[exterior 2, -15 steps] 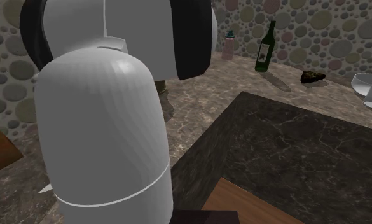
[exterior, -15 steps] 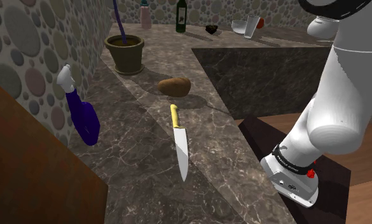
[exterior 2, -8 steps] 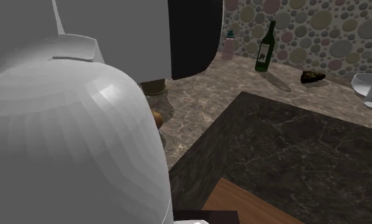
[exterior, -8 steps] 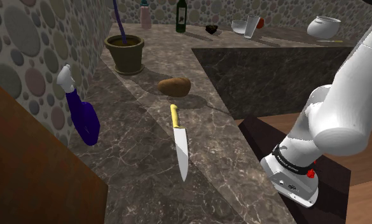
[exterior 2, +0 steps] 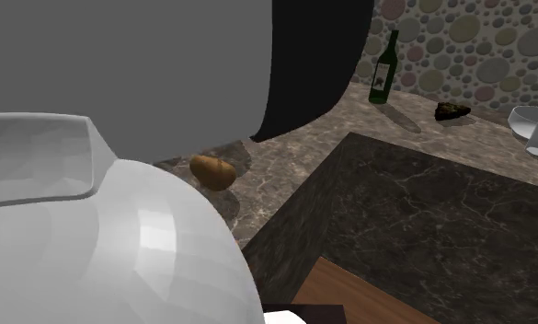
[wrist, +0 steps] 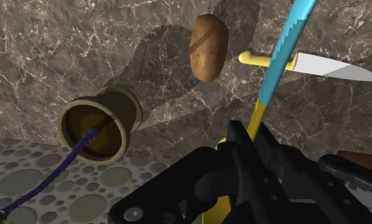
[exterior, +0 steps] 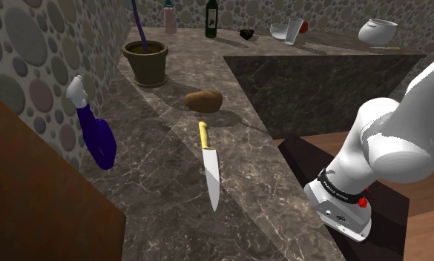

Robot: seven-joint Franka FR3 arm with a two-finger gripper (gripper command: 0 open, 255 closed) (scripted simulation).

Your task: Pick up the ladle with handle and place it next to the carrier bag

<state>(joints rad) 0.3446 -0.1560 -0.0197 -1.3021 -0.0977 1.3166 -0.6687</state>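
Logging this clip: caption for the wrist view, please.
Gripper clasps the ladle by its yellow-and-blue handle above a potato, knife and plant pot.

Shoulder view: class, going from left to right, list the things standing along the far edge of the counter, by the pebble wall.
pinkish bottle → green wine bottle → small dark object → clear glass → white vessel. The bowl and the red thing beside the glass overlap it, so they are left out.

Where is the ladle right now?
In the wrist view, the ladle is clasped between the jaws of the gripper, its yellow-and-blue handle sticking out past the potato and across the knife on the counter.
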